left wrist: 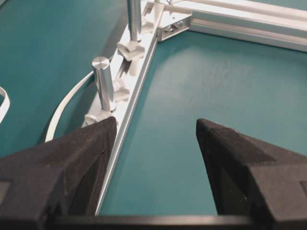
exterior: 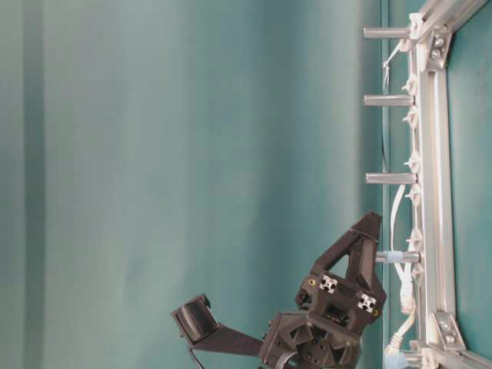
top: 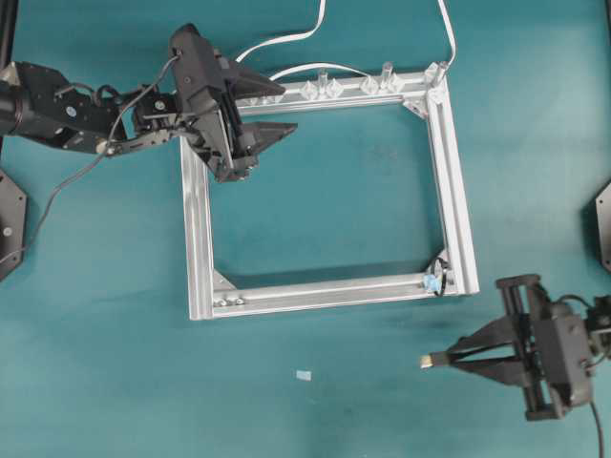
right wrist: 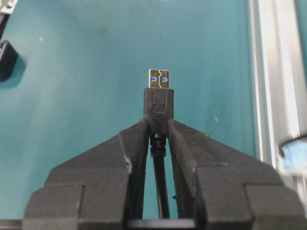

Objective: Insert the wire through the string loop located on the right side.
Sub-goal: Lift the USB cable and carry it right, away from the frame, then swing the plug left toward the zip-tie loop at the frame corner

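The wire (right wrist: 158,108) sits pinched in the right gripper (right wrist: 158,136), jaws closed on the dark plug body so the silvery tip juts out in front, over bare table just outside the frame's lower right corner. The string loop (top: 438,278) stands at that corner of the metal frame (top: 458,191), near but apart. To thread cleanly, I would line the plug's axis up with the loop's opening and approach slowly. The left gripper (left wrist: 156,129) hangs wide open and empty over the frame's far corner.
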Robot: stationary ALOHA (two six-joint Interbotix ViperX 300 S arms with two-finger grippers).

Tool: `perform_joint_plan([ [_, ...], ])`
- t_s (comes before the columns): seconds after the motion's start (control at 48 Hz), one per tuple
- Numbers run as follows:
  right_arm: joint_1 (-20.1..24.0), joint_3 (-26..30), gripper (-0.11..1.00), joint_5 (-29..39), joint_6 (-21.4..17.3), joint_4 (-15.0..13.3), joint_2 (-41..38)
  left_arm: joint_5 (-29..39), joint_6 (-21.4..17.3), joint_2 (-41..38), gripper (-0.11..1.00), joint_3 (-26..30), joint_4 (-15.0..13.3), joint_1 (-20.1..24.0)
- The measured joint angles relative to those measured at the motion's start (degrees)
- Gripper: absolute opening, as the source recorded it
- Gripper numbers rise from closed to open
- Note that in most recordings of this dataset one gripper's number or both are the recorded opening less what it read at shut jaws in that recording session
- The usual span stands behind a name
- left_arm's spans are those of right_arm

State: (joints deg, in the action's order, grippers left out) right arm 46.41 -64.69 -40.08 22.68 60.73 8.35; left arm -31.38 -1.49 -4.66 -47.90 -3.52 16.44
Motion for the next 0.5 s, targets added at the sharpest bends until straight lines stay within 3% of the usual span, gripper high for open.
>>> perform_joint_plan([
  [0.146, 3.52, -1.76, 0.2, -3.25, 1.93, 5.01, 1.14, 0.0, 0.0, 0.09, 0.69, 0.09, -0.09, 0.09],
  [0.5, 9.49, -3.6, 0.2, -3.52, 11.25, 17.05, 4.92, 0.0, 0.0, 0.0, 0.69, 0.18, 0.0, 0.0],
])
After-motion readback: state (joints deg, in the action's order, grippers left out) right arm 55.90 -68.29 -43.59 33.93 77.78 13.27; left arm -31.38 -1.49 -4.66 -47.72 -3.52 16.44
